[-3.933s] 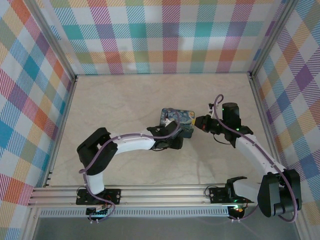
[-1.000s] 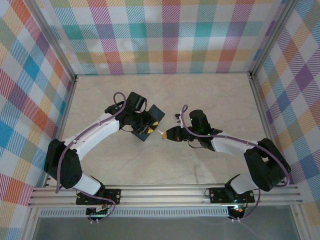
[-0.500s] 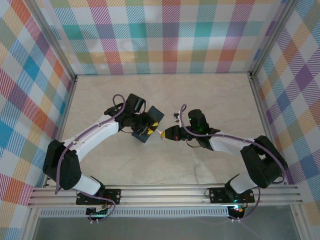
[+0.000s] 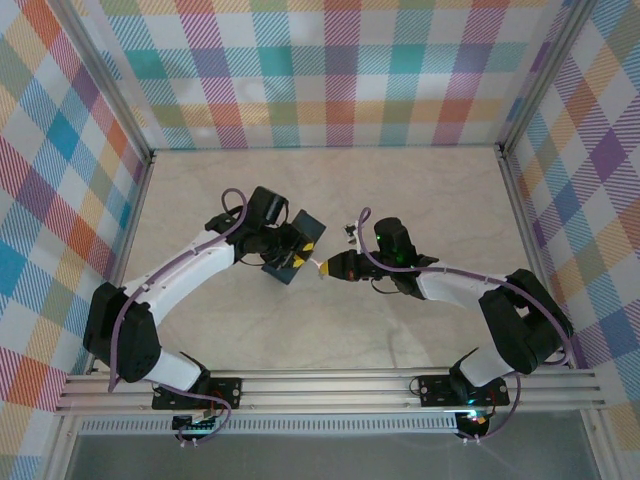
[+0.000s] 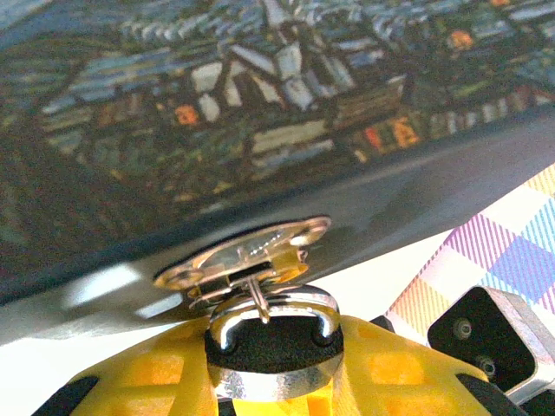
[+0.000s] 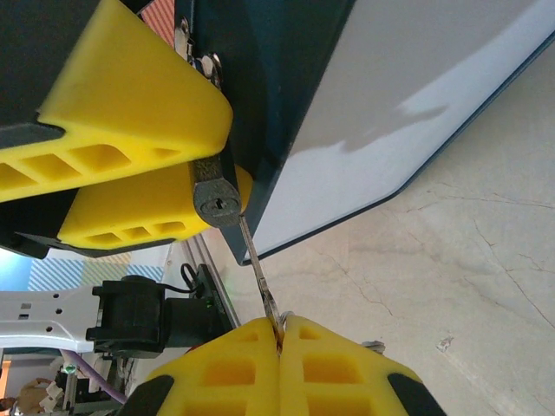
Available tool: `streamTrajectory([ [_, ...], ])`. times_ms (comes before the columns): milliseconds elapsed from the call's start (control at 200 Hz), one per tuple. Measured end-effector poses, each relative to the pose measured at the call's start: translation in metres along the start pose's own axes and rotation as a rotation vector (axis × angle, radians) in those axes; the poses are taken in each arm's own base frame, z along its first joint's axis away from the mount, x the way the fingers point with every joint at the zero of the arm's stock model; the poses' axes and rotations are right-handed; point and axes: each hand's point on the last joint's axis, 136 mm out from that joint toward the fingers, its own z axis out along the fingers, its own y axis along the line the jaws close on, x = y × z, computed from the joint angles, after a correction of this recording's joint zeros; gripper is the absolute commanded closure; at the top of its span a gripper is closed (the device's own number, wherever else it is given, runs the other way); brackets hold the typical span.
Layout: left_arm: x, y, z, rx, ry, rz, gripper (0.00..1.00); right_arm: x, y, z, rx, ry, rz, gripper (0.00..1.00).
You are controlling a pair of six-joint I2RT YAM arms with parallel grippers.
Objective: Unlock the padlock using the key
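The tiny near-black metal padlock (image 5: 271, 345) hangs by its thin silvery shackle from the brass hasp (image 5: 251, 253) of the blue rectangular painted tin (image 5: 260, 95). Its body is clamped between the fingers of the left gripper (image 5: 271, 374). It is judged rigid, light and smooth, best held across its flat sides. The thin silvery metal key (image 6: 254, 260), likely slippery and easily bent, is pinched at its head by the clenched right gripper (image 6: 280, 334). Its tip touches the padlock's keyway face.
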Motion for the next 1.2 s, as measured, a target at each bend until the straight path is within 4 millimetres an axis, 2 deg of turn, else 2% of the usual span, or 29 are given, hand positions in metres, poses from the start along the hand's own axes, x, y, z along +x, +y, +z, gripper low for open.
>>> streamTrajectory([
  [1200, -0.0029, 0.0026, -0.0019, 0.004, -0.005, -0.004, 0.86, -0.0089, 0.0061, 0.0084, -0.027, -0.011, -0.030, 1.00],
])
